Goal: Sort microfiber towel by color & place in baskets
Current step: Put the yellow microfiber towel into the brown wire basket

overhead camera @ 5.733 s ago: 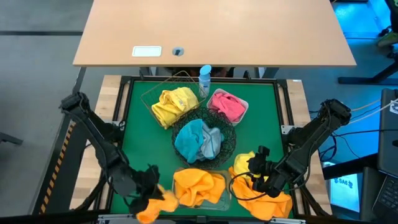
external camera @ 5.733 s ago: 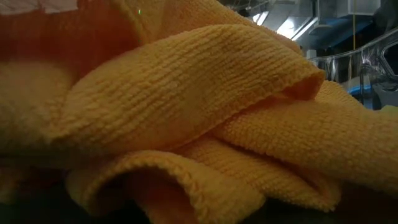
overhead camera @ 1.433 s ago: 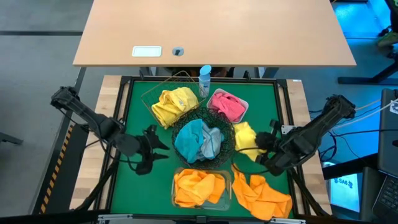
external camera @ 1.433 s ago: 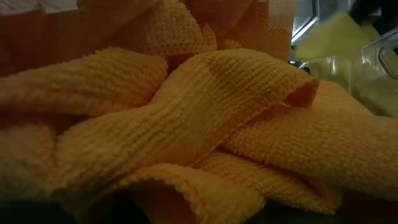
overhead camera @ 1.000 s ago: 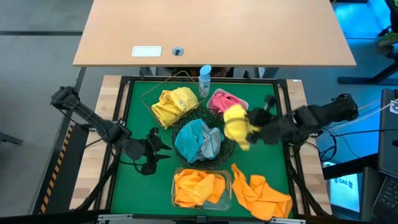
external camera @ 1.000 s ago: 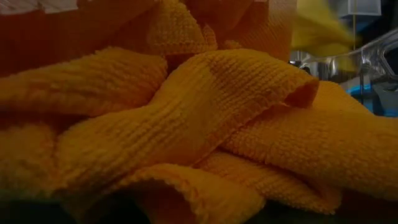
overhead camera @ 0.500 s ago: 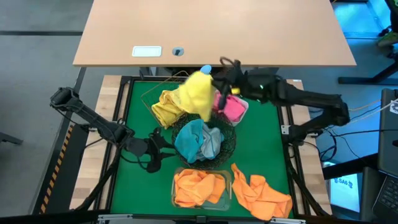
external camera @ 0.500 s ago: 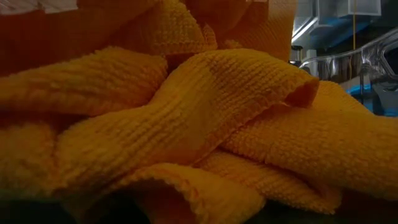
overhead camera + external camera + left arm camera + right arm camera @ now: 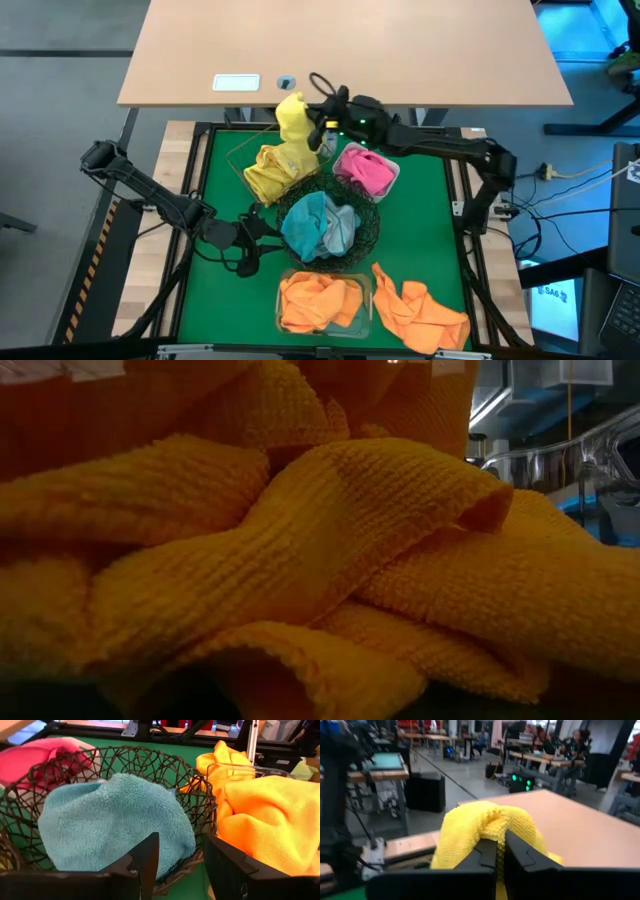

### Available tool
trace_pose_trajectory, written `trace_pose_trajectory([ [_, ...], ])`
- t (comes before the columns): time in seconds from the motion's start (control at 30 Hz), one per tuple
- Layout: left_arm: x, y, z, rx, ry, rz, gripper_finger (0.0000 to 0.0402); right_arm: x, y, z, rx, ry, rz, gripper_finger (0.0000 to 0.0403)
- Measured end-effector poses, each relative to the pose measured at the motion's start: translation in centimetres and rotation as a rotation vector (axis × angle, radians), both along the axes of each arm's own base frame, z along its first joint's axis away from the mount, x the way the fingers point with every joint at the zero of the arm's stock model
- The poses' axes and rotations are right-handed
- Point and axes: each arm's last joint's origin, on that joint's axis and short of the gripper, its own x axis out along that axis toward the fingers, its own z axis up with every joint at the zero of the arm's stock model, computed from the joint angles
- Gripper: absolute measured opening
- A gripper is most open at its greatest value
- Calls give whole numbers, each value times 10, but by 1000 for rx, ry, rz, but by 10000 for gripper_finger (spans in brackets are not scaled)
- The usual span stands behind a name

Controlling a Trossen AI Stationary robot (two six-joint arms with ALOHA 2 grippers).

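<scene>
From above, a green mat (image 9: 420,215) covers the work table, with a bare tan tabletop (image 9: 400,50) beyond it and grey floor around. The right gripper (image 9: 313,112) is stretched to the mat's far edge, pinched shut on a yellow towel (image 9: 292,116) that hangs over the copper wire basket (image 9: 245,150); below the gripper, that basket holds another yellow cloth (image 9: 272,168). Just beside the gripper stands a blue-capped bottle (image 9: 329,135), and near it the white tray (image 9: 393,168) holds a pink towel (image 9: 366,170). The left gripper (image 9: 262,238) hovers above the mat, fingers apart and holding nothing, right beside the black wire bowl (image 9: 366,238) with its teal towel (image 9: 305,222) and grey towel (image 9: 342,228). Nearer the front edge, a clear tub (image 9: 363,305) holds an orange towel (image 9: 318,300), and a loose orange cloth (image 9: 420,312) lies on the mat beside it.

At table height, folds of orange fabric (image 9: 300,560) fill nearly everything.

The left wrist camera shows open fingers (image 9: 145,862) before the bowl, with the teal towel inside.

The right wrist camera shows closed fingers (image 9: 487,851) clamping the yellow towel, with a workshop of desks and distant people behind.
</scene>
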Motion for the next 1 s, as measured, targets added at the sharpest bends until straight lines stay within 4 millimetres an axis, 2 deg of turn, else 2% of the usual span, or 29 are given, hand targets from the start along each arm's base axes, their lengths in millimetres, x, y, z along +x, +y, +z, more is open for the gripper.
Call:
trace_pose_trajectory([
  [0.23,0,0,1,10,-10,-8,144,27,-14,-43,14,41,-17,9],
  [0.43,0,0,1,10,-10,-8,144,36,-16,-64,28,85,-15,10],
  [0.8,0,0,1,10,-9,-8,144,37,-16,-66,51,81,24,13],
  [0.9,0,0,1,10,-9,-8,144,38,-15,-66,103,58,37,33],
  [1.0,0,0,1,10,-9,-8,144,37,-16,-66,108,62,35,73],
])
